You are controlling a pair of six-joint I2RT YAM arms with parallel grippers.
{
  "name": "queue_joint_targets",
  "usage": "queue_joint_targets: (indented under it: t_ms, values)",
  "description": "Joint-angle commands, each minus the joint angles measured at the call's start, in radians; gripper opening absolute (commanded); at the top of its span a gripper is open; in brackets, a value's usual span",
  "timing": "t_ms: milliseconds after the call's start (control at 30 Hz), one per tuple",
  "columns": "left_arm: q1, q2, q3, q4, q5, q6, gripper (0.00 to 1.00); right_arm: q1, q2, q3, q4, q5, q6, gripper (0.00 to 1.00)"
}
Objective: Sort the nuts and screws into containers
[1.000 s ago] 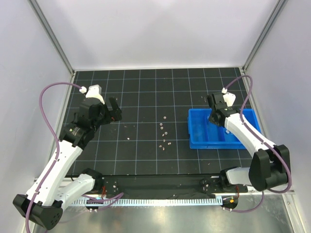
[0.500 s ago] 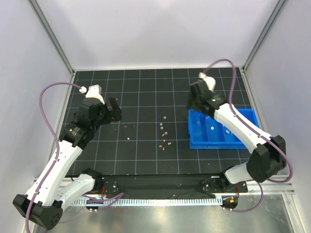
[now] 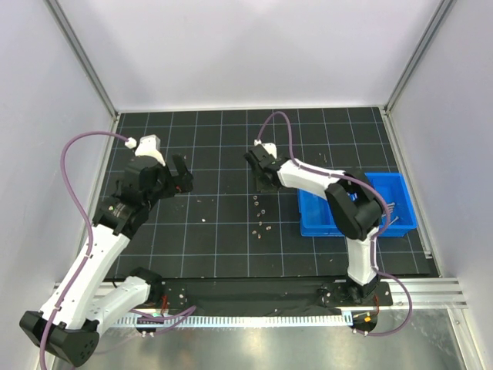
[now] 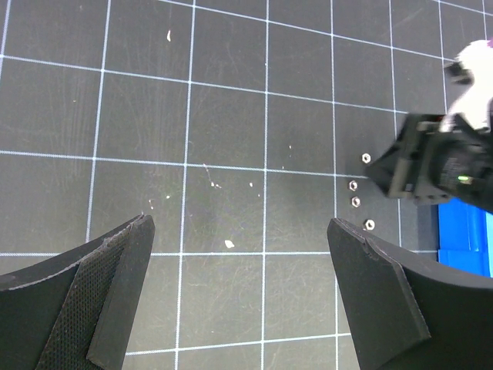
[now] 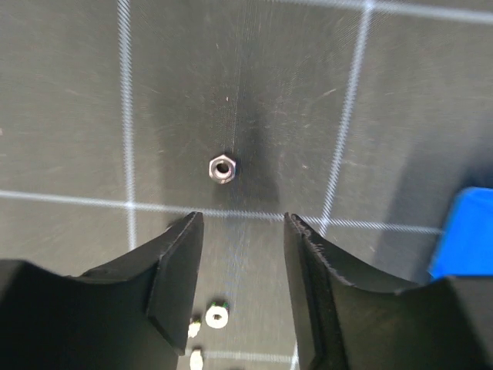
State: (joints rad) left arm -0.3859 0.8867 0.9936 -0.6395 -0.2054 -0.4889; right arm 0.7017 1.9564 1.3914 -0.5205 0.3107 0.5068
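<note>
Nuts (image 3: pixel 260 226) lie in a loose scatter on the gridded mat (image 3: pixel 216 146) near the centre of the table, well apart from the blue three-compartment tray (image 3: pixel 306 216) at the right. The step in hand appears to be the approach for a pick. The right gripper (image 5: pixel 241 223) hovers over the far end of the scatter, jaws partly open and holding nothing, with one hex nut (image 5: pixel 222 167) lying just beyond its fingers (image 5: pixel 173 266) and slightly left of the gap. The left gripper (image 4: pixel 239 231) hangs over bare mat at the left, jaws wide apart and empty. The next move calls for a short advance and a slight leftward correction to centre the nut between the jaws, then a descent to the mat and a close. No screws can be seen on the mat.
</note>
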Motion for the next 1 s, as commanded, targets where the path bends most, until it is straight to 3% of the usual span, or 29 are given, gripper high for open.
queue_joint_targets:
  t_ms: [0, 767, 967]
  values:
    - [0.002, -0.008, 0.000, 0.041, 0.024, 0.007, 1.00, -0.001, 0.025, 0.063, 0.057, -0.032, -0.001, 0.50]
    - [0.002, 0.001, 0.000, 0.040, 0.012, 0.010, 1.00, -0.002, 0.111, 0.127, 0.019, 0.045, 0.015, 0.43]
    - [0.002, 0.003, -0.001, 0.040, 0.004, 0.010, 1.00, -0.002, 0.134, 0.138, 0.007, 0.036, 0.022, 0.36]
